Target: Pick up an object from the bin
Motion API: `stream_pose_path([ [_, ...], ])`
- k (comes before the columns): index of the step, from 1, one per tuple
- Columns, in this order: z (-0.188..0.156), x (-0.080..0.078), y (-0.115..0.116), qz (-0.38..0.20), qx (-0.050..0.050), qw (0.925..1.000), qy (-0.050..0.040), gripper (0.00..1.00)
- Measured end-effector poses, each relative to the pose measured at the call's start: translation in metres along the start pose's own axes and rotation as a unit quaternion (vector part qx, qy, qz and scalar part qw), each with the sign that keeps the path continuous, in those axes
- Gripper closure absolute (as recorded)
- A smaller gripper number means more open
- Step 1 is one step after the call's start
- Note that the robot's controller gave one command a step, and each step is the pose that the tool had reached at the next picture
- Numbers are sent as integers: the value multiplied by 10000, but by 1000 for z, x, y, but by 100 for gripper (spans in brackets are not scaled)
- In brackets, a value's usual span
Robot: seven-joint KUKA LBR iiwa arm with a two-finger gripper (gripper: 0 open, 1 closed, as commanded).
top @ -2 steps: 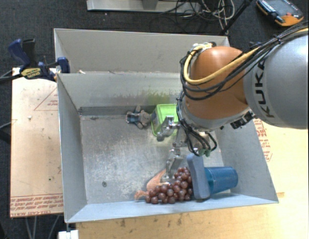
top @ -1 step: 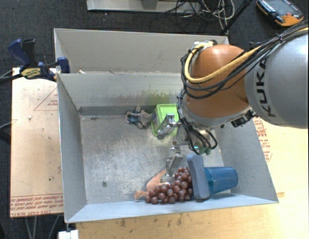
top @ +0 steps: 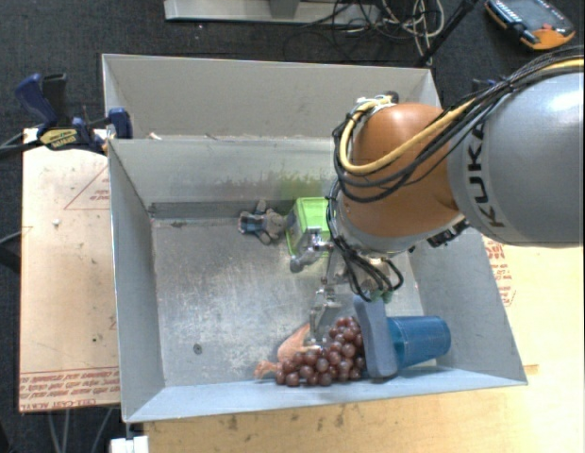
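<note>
Shows the pincer [top: 323, 317] low in the front right part of the grey metal bin [top: 208, 281], right at the upper left edge of a bunch of dark red grapes [top: 335, 357]. Cannot tell whether clenched or released; nothing seen grasped. Lies just below and slightly right of the pincer, that bunch, against the front wall, spreading wider along the wall than away from it. Looks like moulded plastic: small round glossy beads, bumpy, probably prone to slip under a grip. Touches a pale pink, soft-looking lump [top: 289, 347] on its left and a flat grey slab [top: 376, 340] on its right, itself beside a smooth blue cup [top: 423, 340] lying on its side. Well apart at the back: a green box [top: 309, 217] and a small blue-grey trinket [top: 261, 223]. Probably calls for only a short drop, nudged rightward.
</note>
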State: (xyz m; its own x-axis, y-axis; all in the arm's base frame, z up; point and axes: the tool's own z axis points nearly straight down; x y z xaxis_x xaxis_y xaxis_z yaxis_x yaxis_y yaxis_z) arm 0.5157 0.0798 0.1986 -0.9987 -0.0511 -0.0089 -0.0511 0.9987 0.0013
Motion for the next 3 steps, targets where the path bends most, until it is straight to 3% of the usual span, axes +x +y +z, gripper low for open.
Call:
stream_pose_path([
  [1, 60, 11, 0, -216, -1, 9998, 21, 0],
  [2, 106, 16, -28, -585, -29, 9983, -15, 0],
  [3, 106, 14, 11, -2579, -11, 9662, 13, 100],
])
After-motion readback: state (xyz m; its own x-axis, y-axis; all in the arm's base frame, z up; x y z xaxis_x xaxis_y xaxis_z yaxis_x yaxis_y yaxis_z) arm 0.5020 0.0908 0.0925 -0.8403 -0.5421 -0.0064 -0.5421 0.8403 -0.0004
